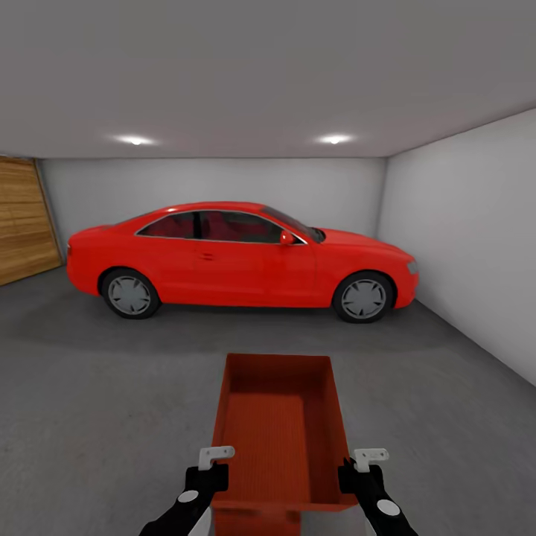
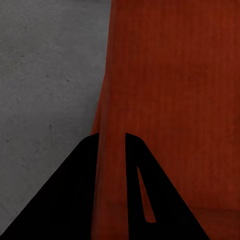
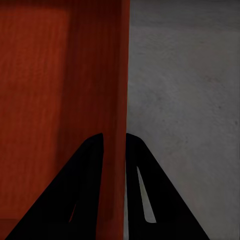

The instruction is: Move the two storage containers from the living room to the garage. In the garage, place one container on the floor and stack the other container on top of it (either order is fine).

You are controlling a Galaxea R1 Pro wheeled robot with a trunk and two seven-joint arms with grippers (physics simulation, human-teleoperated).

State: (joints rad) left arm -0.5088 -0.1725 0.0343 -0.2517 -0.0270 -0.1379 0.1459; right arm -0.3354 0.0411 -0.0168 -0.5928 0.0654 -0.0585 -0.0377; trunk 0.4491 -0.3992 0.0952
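Two tools gripped one orange-red storage container (image 1: 279, 424), which hung in front of the robot above the dark grey garage floor (image 1: 97, 417). The left tool (image 1: 211, 467) clamped the container's left wall near its closest end; in the left wrist view, the left tool (image 2: 111, 150) had one black finger (image 2: 75, 200) outside the thin wall and the other inside, both pressed against it. The right tool (image 1: 361, 470) clamped the opposite wall in the same way; in the right wrist view, the right tool (image 3: 115, 150) straddled the wall with one finger (image 3: 80, 200) over the ribbed interior and the other over the concrete. The open top of the container faced upward and its long axis pointed away from the robot toward a red car (image 1: 238, 257). The car stood side-on well beyond the container, its nose toward the white side wall (image 1: 476, 238) and its tail toward a wooden slatted door (image 1: 22, 227). Behind the car ran the pale back wall (image 1: 216, 182), and two round ceiling lights (image 1: 134, 140) glowed above it. A further patch of orange-red (image 1: 257, 522) showed just below the container's near edge; what it belonged to could not be told.
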